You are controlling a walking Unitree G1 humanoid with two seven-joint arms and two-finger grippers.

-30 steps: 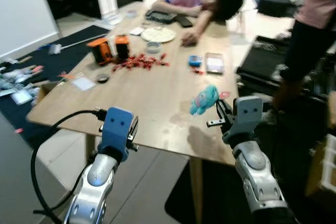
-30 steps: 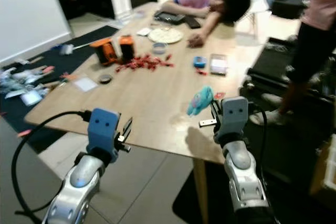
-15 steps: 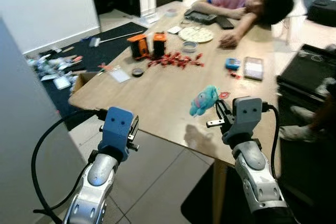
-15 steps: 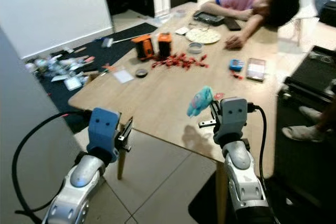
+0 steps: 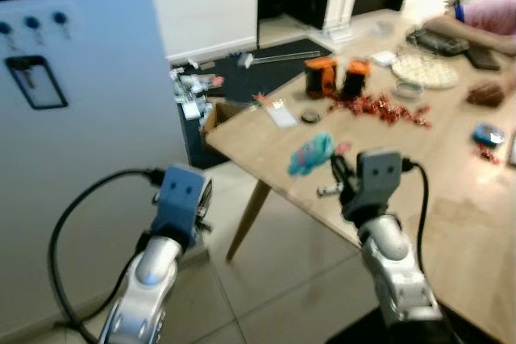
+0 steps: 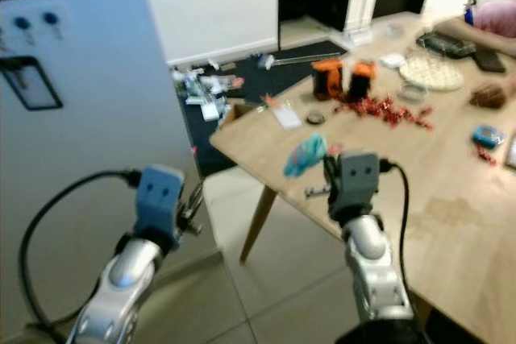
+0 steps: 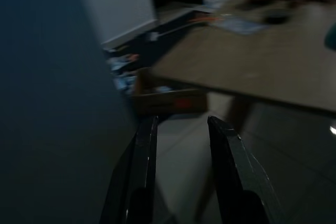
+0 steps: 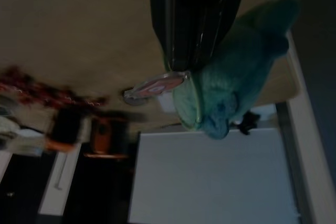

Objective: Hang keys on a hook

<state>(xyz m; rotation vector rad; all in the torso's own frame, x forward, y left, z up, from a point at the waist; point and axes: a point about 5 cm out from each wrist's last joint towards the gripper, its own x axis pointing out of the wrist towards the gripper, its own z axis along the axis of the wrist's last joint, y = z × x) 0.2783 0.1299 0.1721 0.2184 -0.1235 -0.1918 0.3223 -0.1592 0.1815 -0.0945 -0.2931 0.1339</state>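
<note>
The keys hang from a teal plush keychain [image 5: 310, 153] with a pink-rimmed ring [image 8: 157, 85]. My right gripper [image 5: 332, 173] is shut on that ring and holds it up over the near corner of the wooden table [image 5: 451, 191]. In the right wrist view the plush [image 8: 236, 77] dangles beside the closed fingers [image 8: 178, 19]. On the pale wall panel at the left, small blue hooks [image 5: 31, 22] sit in a row, above a black rectangular frame [image 5: 36, 82]. My left gripper [image 5: 206, 203] is open and empty, low before the wall, its fingers [image 7: 142, 171] apart.
The table carries two orange-and-black items [image 5: 337, 76], scattered red bits [image 5: 385, 108], a plate [image 5: 425, 70] and a blue object [image 5: 488, 134]. A person [image 5: 492, 18] rests on the far end. Clutter [image 5: 197, 90] and a cardboard box [image 7: 168, 98] lie on the dark mat.
The camera has swung left: the wall panel with hooks has come into view and the table has shifted right. Both grippers keep their pose, the right still holding the keychain.
</note>
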